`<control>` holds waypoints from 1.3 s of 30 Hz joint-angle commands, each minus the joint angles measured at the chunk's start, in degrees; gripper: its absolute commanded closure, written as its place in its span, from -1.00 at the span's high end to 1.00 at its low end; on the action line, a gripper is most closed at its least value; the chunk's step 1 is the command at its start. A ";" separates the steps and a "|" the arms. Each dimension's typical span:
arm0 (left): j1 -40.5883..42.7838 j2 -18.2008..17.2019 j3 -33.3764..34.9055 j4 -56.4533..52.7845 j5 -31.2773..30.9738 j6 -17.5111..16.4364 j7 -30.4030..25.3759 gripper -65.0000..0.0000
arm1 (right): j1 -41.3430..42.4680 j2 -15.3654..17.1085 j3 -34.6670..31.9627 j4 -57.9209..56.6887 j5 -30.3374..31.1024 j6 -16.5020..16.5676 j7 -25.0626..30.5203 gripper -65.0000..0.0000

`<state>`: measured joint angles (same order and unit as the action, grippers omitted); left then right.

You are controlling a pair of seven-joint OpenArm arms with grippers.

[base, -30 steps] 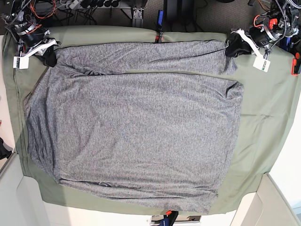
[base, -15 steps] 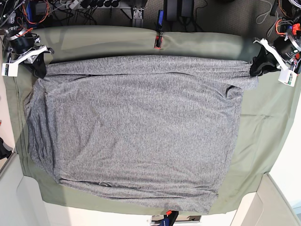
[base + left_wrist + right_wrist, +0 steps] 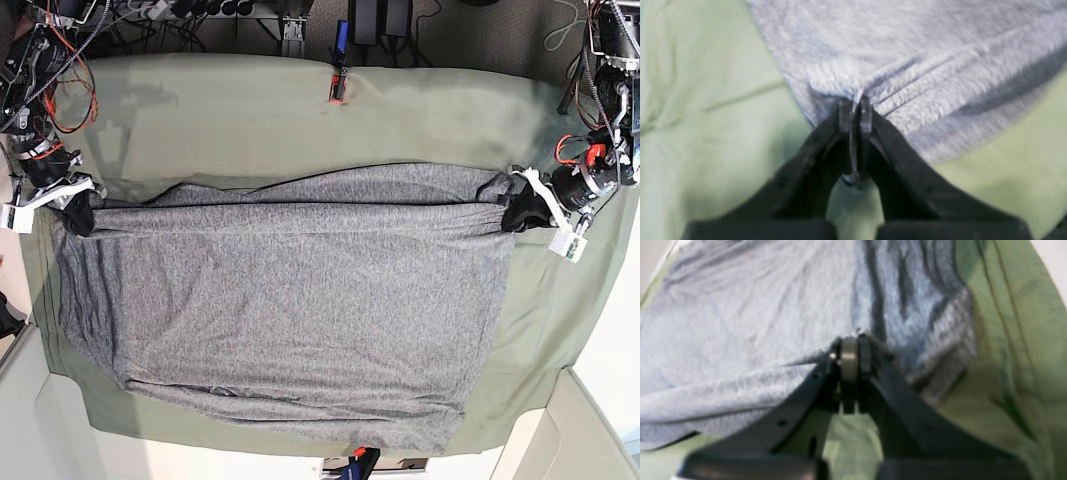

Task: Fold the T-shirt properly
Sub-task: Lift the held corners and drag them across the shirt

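Tabletop: you see it draped in an olive-green cloth point(image 3: 250, 110), cables along the far edge.
T-shirt: the T-shirt point(image 3: 290, 310) lies spread across the middle — its far portion is doubled over toward the near edge.
Left gripper: your left gripper point(image 3: 855, 110) has its jaws pressed together, pinching a T-shirt corner.
Right gripper: your right gripper point(image 3: 853, 350) — jaws likewise pinched on the opposite corner.

We see the T-shirt point(image 3: 290, 320), a large heather-grey knit without print, spread wide and mostly flat across the bench. Its far edge is doubled over toward the near side into a long band, lifted a little at both end corners. The near hem lies rumpled along the bench's front.
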<state>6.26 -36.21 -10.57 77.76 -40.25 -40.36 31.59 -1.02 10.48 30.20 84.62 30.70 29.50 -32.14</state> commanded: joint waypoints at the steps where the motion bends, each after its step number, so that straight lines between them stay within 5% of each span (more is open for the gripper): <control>1: -1.49 -1.40 -0.07 -1.46 -0.15 0.36 -0.79 -1.00 | 1.07 0.90 0.42 -0.57 0.15 -0.42 1.51 -1.00; 9: -4.48 -1.11 0.37 -7.32 -3.39 0.36 1.90 -0.08 | 3.32 -0.20 0.44 -4.81 0.57 0.74 1.49 -1.00; 12: -4.46 -1.11 0.37 -6.56 -7.63 0.36 8.90 -0.07 | 3.17 -0.15 0.44 -4.79 0.63 0.74 0.96 -1.00; 15: -3.50 -1.11 -0.52 -4.17 -13.05 0.36 16.20 -0.07 | 3.17 -0.17 0.50 -4.50 3.17 0.72 -2.40 -0.30; 17: -1.86 -1.11 -2.51 -1.25 -15.65 0.36 17.51 -0.07 | 3.06 -0.20 0.55 -4.28 5.64 0.74 -2.86 -0.03; 23: 4.55 -1.11 -9.84 5.81 -17.29 0.36 18.36 -0.07 | 3.02 -0.20 1.75 -1.36 6.40 0.74 -5.01 -0.02; 31: 9.16 2.43 -10.40 5.97 -17.75 0.36 17.33 -0.07 | 2.19 -0.09 9.92 3.78 6.47 0.68 -8.37 -0.01; 39: 8.98 6.99 -10.40 5.86 -11.74 0.36 12.76 -0.07 | -1.38 -0.17 8.98 1.05 2.93 0.20 -3.37 -0.01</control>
<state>15.84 -28.18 -20.43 82.91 -51.09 -39.48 45.04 -3.20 9.50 39.11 84.75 32.73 29.34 -36.80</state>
